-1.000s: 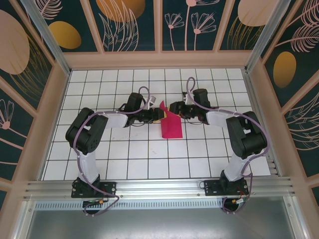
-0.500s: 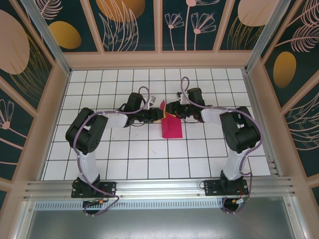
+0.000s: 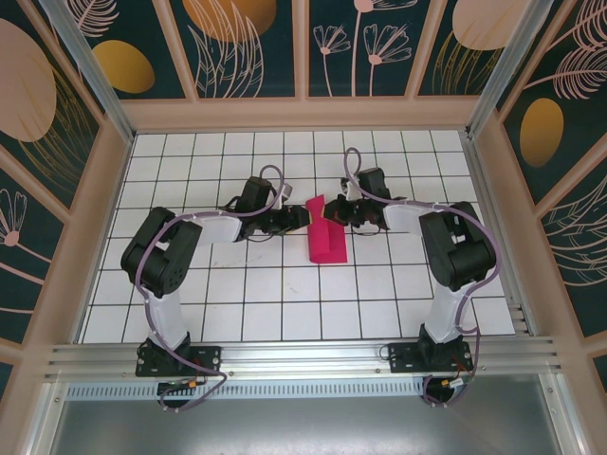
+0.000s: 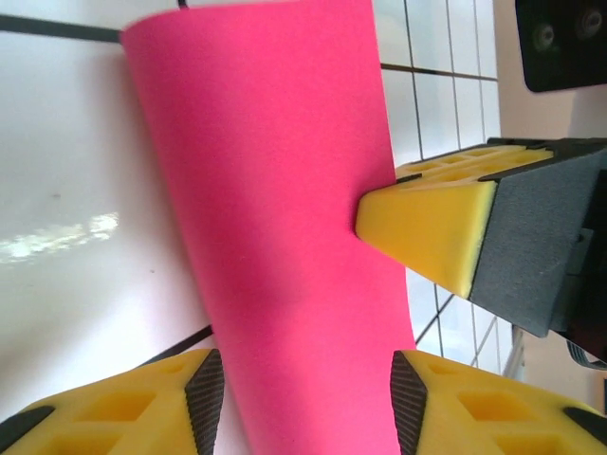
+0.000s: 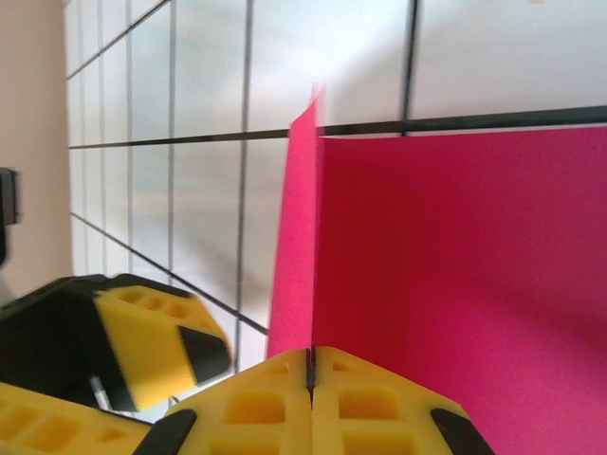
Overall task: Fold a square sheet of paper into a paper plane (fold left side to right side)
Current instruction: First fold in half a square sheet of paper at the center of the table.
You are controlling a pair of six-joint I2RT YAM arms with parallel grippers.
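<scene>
White gridded desk (image 3: 190, 284): the thin magenta-pink square sheet of paper (image 3: 325, 245) lies near its middle.

Progress, our reading: the sheet's left side is curled only partway over, so the left-to-right fold is still being made. One layer stands up at the far end, and nothing looks pressed flat. We see no pointed nose and no wing creases, so most of the folding is left.

Orientation: the long axis runs near-to-far across the desk, with the short edges at the near and far ends. There is no pointed end yet to aim anywhere.

Right claw (image 5: 311, 358): yellow fingers pressed together, pinching the edge of the upright layer.

Left claw (image 4: 305, 403): fingers spread, straddling the sheet, gripping nothing as far as we can see.
</scene>
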